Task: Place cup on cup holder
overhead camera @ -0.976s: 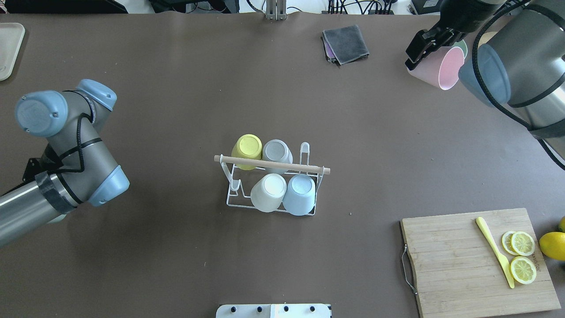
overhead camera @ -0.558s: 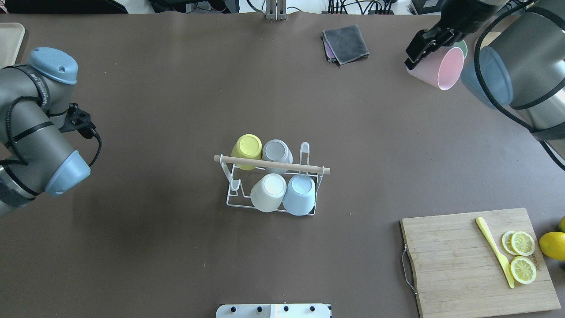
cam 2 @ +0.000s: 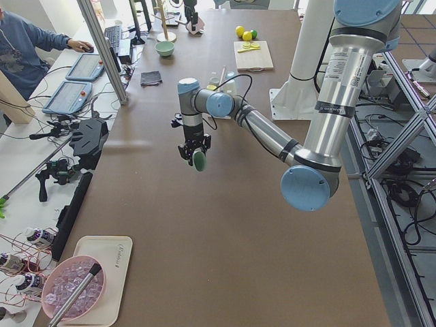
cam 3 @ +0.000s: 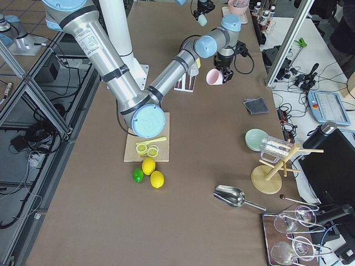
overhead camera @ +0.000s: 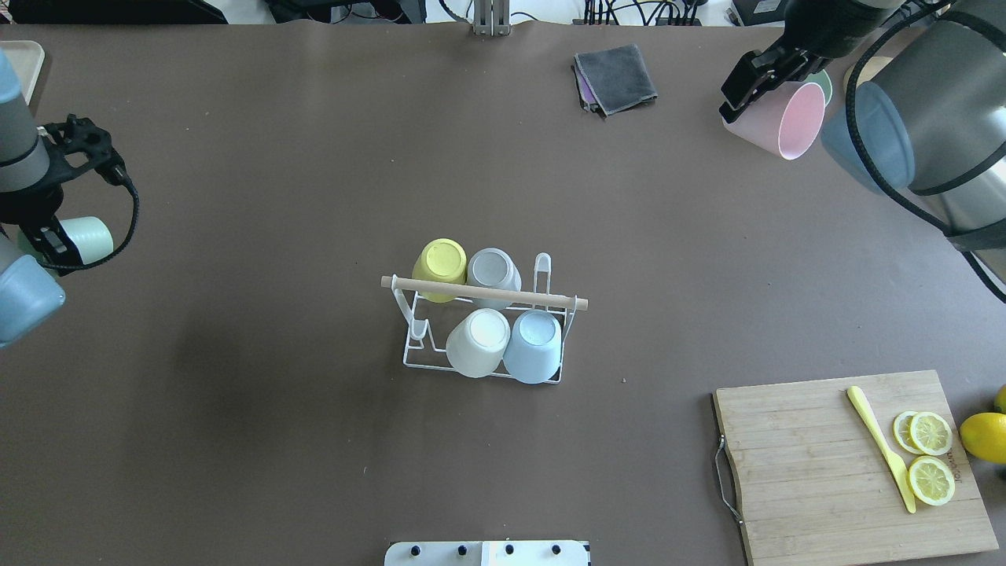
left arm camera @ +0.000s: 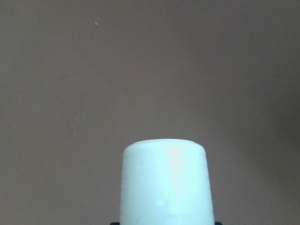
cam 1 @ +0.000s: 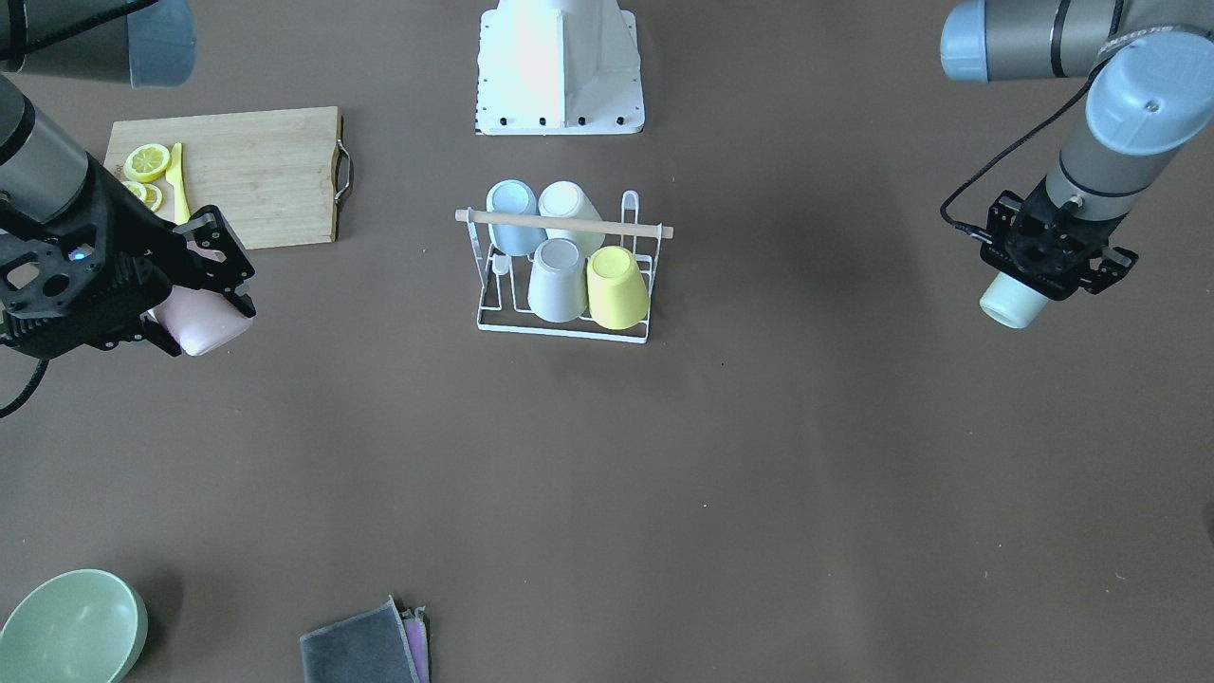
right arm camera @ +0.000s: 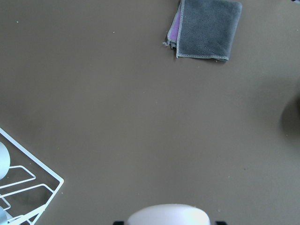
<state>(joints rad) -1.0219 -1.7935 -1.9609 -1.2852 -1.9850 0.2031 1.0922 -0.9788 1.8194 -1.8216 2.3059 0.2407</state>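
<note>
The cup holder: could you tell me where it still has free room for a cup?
Seen from overhead, two prongs are bare on the cup holder: the far-row one right of the grey cup, and the near-row one left of the white cup. The other four places hold cups.

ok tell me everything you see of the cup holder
The cup holder is a white wire rack with a light wooden rod across the top. It stands upright on the brown table, near its middle. Four cups sit upside down on its prongs: yellow and grey on the side away from the robot, white and light blue on the robot's side. One prong per row is free. Nothing else touches it.
</note>
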